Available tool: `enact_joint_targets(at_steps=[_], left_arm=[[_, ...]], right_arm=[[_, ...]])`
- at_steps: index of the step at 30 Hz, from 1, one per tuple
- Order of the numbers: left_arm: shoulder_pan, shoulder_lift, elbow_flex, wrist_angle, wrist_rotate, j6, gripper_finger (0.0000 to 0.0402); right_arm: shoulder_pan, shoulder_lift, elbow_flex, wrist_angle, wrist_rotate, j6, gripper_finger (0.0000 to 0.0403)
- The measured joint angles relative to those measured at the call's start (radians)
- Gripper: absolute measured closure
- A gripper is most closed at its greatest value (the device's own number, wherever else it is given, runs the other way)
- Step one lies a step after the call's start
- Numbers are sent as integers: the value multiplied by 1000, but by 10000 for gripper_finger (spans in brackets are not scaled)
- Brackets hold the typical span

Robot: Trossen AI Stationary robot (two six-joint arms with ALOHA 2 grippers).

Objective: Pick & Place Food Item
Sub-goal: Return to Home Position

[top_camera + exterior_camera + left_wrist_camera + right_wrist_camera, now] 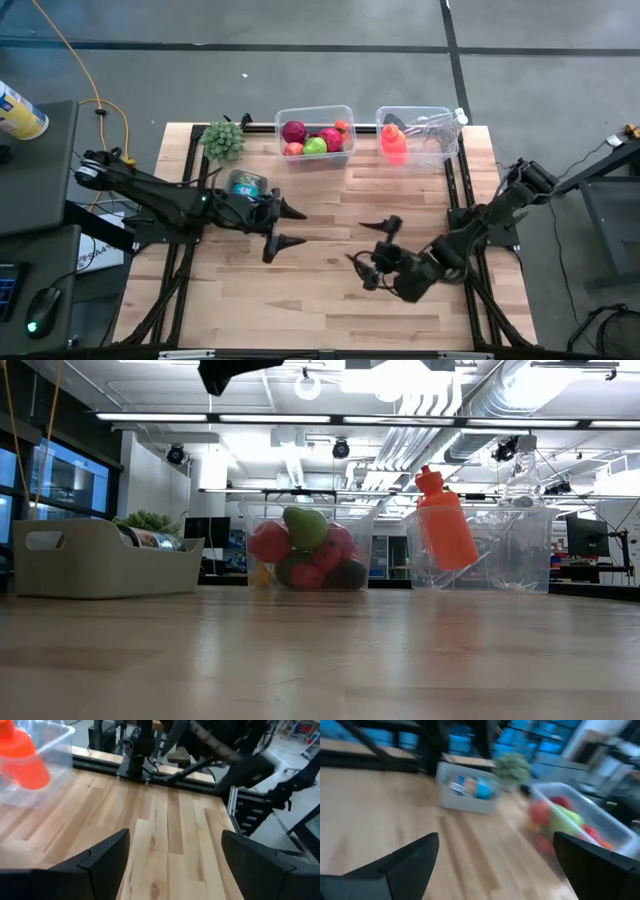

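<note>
From where I stand, the fruit (330,138) is piled in the left transparent bin (315,109) at the far edge of the table (320,300), with the green pear (305,525) on top. An orange bottle (393,143) leans in the right transparent bin (445,150) beside it. The left gripper (290,226) hangs over the middle of the table near a grey tray (245,183), jaws spread wide and holding nothing. The right gripper (364,244) faces it from close by, even wider and empty.

Orange bottle (393,143), grey bin (100,572), green plant (223,140)
</note>
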Motion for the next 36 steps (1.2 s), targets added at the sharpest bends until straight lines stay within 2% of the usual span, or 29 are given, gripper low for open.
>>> enact_joint_targets(at_steps=[5, 10, 15, 18, 23, 29, 36], left_arm=[[-39, 39, -1, 30, -7, 12, 97], [-71, 51, -2, 110, -15, 52, 104], [-83, 51, -2, 201, 120, 196, 139], [-85, 52, -2, 244, 145, 214, 164], [-67, 55, -2, 241, 119, 203, 212], [-42, 55, -2, 243, 70, 194, 269], [-31, 54, -2, 278, -15, 179, 315]], right_arm=[[-66, 0, 0, 224, -322, -150, 21], [-114, 17, 0, 258, -513, -136, 24], [-119, 28, 1, 246, -586, -126, 63], [-108, 33, 0, 221, -619, -111, 99], [-93, 32, 0, 196, -642, -110, 170], [-73, 32, 0, 164, -637, -132, 275], [-44, 22, 0, 77, -634, -164, 392]])
